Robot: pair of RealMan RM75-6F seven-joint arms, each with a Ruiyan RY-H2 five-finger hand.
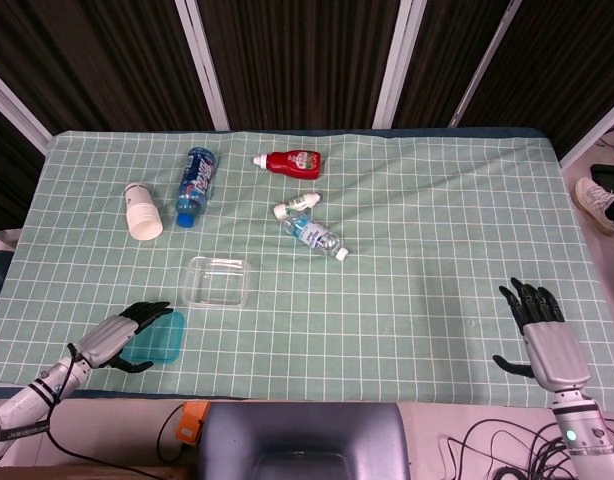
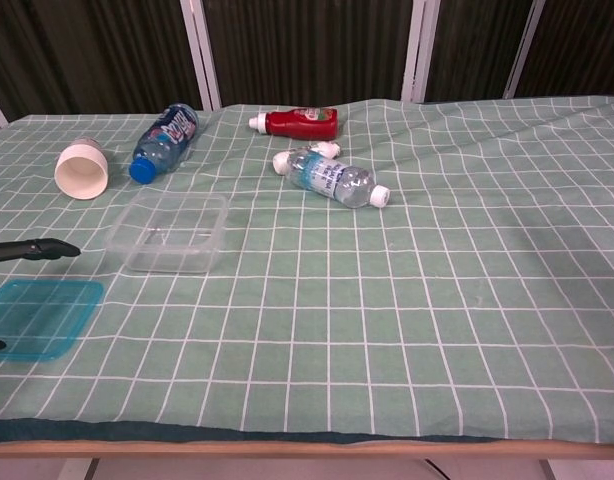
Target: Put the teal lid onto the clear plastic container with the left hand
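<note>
A: Lid position first. Teal lid lies flat on the counter, near the front edge on the robot's left side. Clear plastic container stands open-side up just beyond it and slightly toward the middle, apart from it, not touching.

B: Left hand?

A: Left hand sits over the lid's left edge, fingers spread and reaching across the teal surface in the head view. It holds nothing. The chest view shows only a dark fingertip above the lid's far side and a sliver at the frame's left edge, so contact cannot be confirmed there.

B: Why that low, flat approach?

A: My reading: the lid is thin and flush with the cloth, so the hand likely needs to come in from the side and get fingers over one edge and the thumb under or against the other. Lid not yet lifted; task at the reach stage.

B: Right hand?

A: Right hand is at the front right corner, well apart from everything, palm down-facing and fingers apart, empty. Presumably parked, since the task names the left.

B: Obstacles?

A: Bottles and a white cup lie further back, beyond the container. The short path from lid to container looks unobstructed.
</note>
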